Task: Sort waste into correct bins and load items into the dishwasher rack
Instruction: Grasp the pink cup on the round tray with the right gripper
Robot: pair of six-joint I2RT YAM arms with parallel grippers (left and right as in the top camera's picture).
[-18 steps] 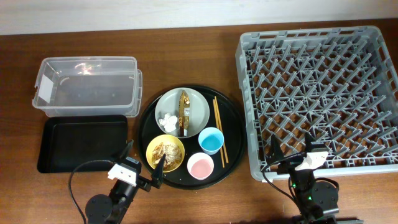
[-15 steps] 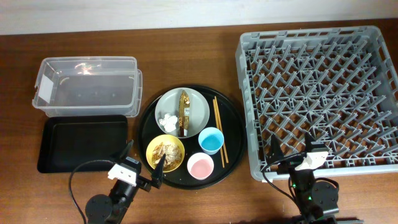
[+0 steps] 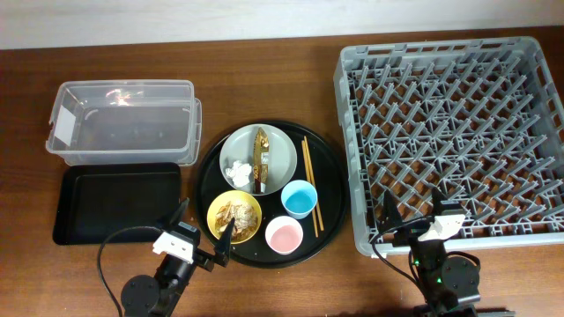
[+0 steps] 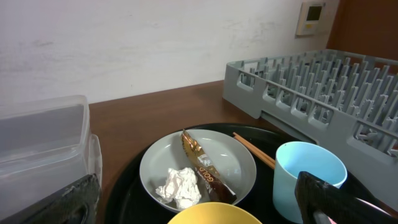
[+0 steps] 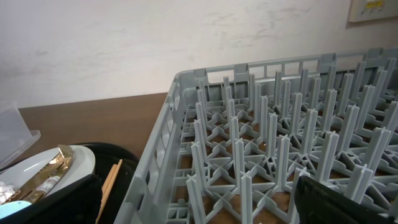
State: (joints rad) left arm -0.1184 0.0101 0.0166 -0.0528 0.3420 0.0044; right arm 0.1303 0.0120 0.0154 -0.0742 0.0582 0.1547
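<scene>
Brown wood table (image 3: 264, 79): dark, grained surface carrying all the items; it meets the wall along its far edge.
Wall (image 4: 155, 43): pale, scuffed plaster; a small white wall box (image 4: 309, 17) is mounted at the upper right of the left wrist view.
Dishwasher rack (image 3: 345, 158): large grey lattice crate with upright pegs, on the right side of the table, just beside the round black tray (image 3: 330, 167).
Clear tub (image 3: 123, 123): far left, white label (image 3: 60, 130) on its left end; its front edge borders the black rectangular tray (image 3: 119, 204).
Grey plate (image 3: 282, 158): far half of the round tray, holding the white tissue wad (image 3: 236, 170) and the gold-brown wrapper (image 3: 261, 158).
Yellow bowl (image 3: 217, 210): near left of the round tray, with brownish food scraps (image 3: 238, 216) inside.
Blue cup (image 3: 300, 199): upright, just right of the bowl.
Pink cup (image 3: 284, 234): upright, near edge of the round tray, just beside the blue cup.
Chopsticks (image 3: 312, 185): lying side by side on the round tray, right of the plate.
Left gripper (image 3: 203, 227): fingers spread apart and holding nothing; one fingertip overlaps the near rim of the bowl in the overhead view, contact cannot be determined.
Right gripper (image 3: 412, 207): fingers spread apart and holding nothing, at the near wall of the rack.
</scene>
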